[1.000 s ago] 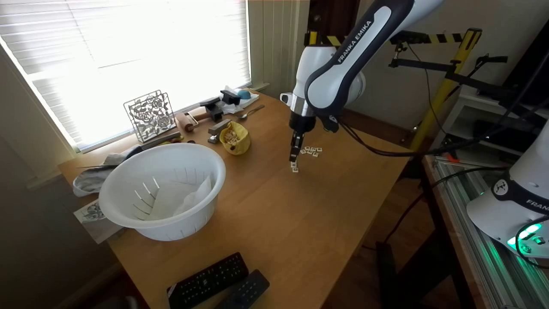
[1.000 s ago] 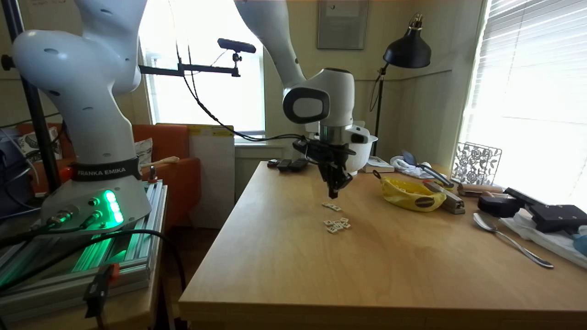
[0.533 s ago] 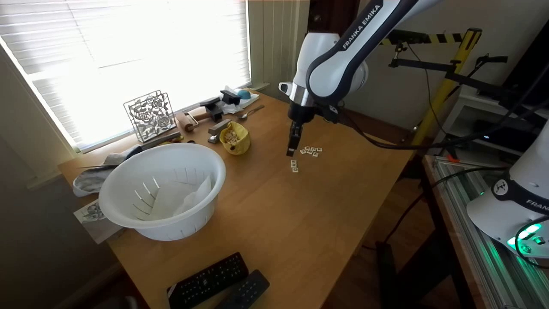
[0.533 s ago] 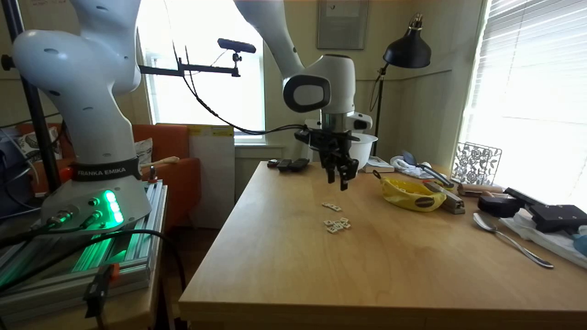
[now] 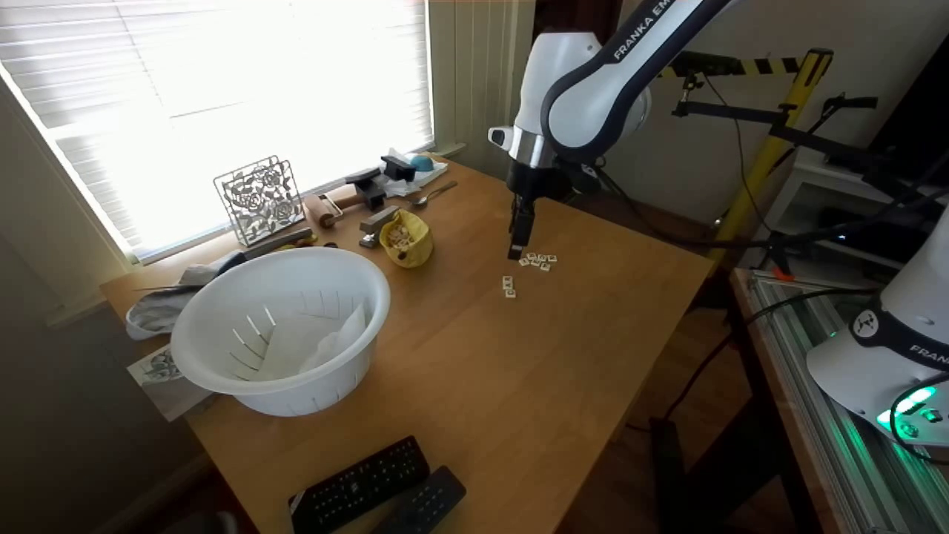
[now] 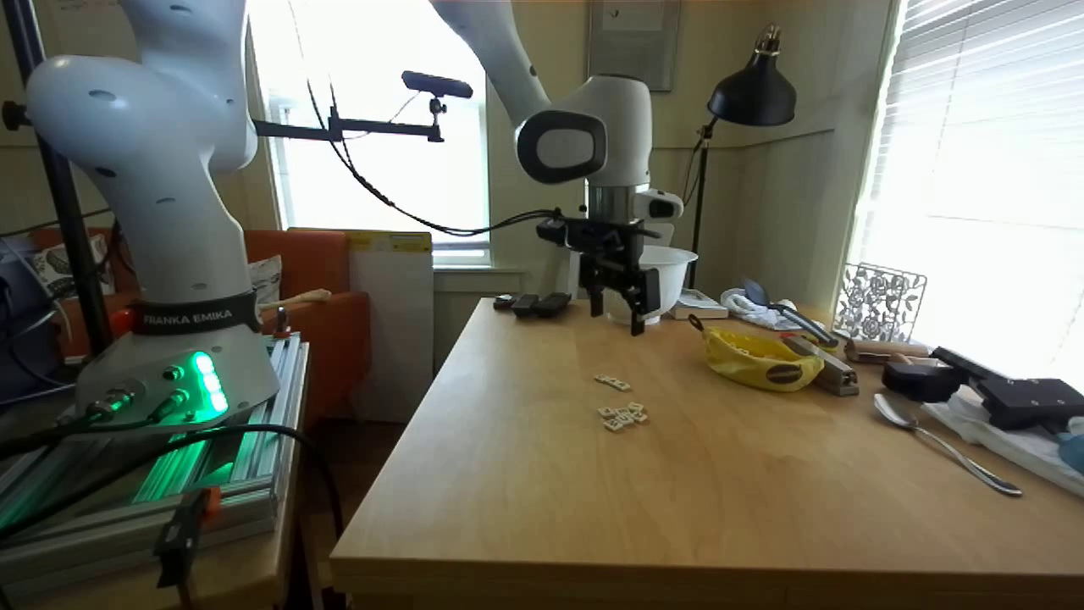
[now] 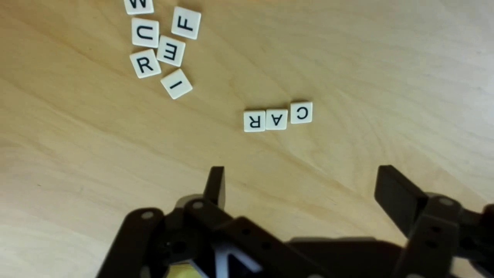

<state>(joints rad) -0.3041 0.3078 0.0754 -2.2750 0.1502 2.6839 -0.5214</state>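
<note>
On wood [image 7: 328, 58], black-lettered white tiles [image 7: 276, 119]

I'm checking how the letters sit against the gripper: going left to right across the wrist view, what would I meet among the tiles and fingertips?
Loose tile cluster → one black fingertip → upside-down R tile → A tile → C tile → opposite black fingertip.

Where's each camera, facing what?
Exterior view: high near remotes, looking down along table; arm, pincer, part of base show.
Exterior view: near spoon, facing lamp and white basin; base, arm, pincer show.
Wrist view: on the arm, facing down at letter tiles; only pincer shows.
In both exterior views: tiles, basin, remotes, yellow pouch.
</note>
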